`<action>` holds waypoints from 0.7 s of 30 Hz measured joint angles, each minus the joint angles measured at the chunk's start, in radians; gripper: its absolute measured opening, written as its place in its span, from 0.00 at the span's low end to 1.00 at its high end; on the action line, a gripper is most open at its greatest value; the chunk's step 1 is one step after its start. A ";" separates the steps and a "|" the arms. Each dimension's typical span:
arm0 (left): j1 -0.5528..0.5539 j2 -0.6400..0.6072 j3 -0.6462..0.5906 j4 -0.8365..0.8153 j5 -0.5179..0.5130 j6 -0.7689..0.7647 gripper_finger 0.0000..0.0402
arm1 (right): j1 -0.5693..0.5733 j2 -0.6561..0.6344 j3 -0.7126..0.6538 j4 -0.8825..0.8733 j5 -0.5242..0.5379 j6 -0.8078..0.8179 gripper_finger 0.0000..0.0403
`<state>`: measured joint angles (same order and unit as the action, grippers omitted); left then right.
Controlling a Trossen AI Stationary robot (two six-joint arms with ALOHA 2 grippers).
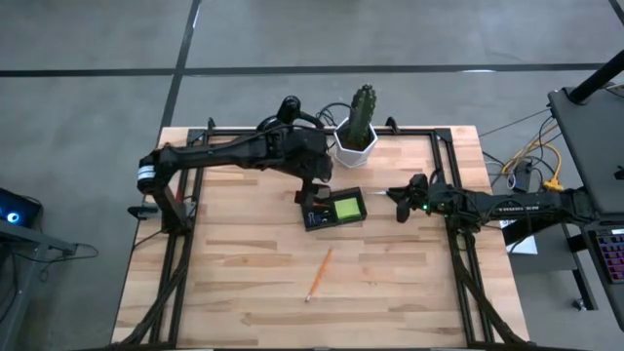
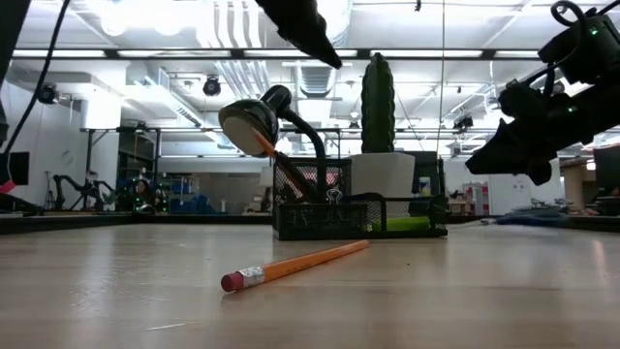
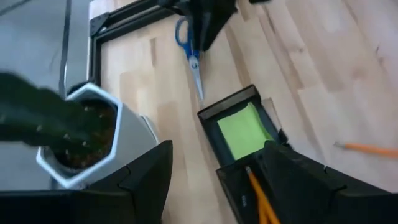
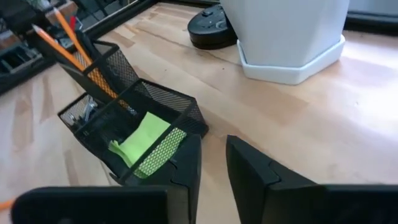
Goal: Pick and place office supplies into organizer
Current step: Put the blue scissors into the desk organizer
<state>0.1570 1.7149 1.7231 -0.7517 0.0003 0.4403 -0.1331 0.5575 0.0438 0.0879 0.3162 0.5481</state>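
The left arm reaches in from the worktop's (image 1: 244, 292) left edge, and its left claw (image 1: 314, 198) hangs just over the left end of the organizer (image 1: 334, 210), fingers spread wide and holding nothing. In the left wrist view orange pencils (image 3: 261, 199) stand in the compartment below that claw, and the green sticky pad (image 3: 244, 129) lies in the next one. The organizer, a dark mesh tray, sits near the worktop's middle, just in front of the cactus (image 1: 362, 110) in its white pot (image 1: 355, 146); a black lamp (image 2: 260, 121) stands behind it in the low view. One loose pencil (image 1: 319, 274) lies on the bare wood in front of the organizer, well apart from it. Blue-handled scissors (image 3: 189, 53) lie flat on the wood just right of the organizer, under the right arm. The right claw (image 1: 401, 206) hovers above the worktop beside them, fingers a narrow gap apart and gripping nothing.
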 joint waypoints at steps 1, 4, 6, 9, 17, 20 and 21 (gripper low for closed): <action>0.000 -0.010 -0.001 -0.003 0.000 -0.036 0.58 | 0.000 0.000 0.000 0.000 0.000 -0.020 0.17; 0.000 -0.051 -0.006 -0.016 -0.002 -0.145 0.58 | 0.000 0.001 0.023 -0.037 -0.001 -0.042 0.22; 0.000 -0.087 -0.018 -0.017 -0.002 -0.197 0.58 | 0.000 0.001 0.069 -0.112 -0.001 -0.057 0.26; 0.000 -0.148 -0.053 -0.018 -0.002 -0.254 0.58 | -0.007 0.002 0.181 -0.347 0.000 -0.077 0.33; 0.000 -0.300 -0.196 -0.003 -0.002 -0.406 0.58 | -0.050 0.034 0.416 -0.643 0.104 -0.030 0.43; 0.000 -0.355 -0.263 0.038 -0.003 -0.477 0.58 | -0.079 0.060 0.488 -0.667 0.106 0.101 0.42; 0.000 -0.373 -0.287 0.044 -0.003 -0.498 0.58 | -0.086 0.072 0.512 -0.673 0.105 0.136 0.42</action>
<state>0.1570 1.3418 1.4365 -0.7072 -0.0029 -0.0576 -0.2191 0.6293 0.5557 -0.5850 0.4216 0.6843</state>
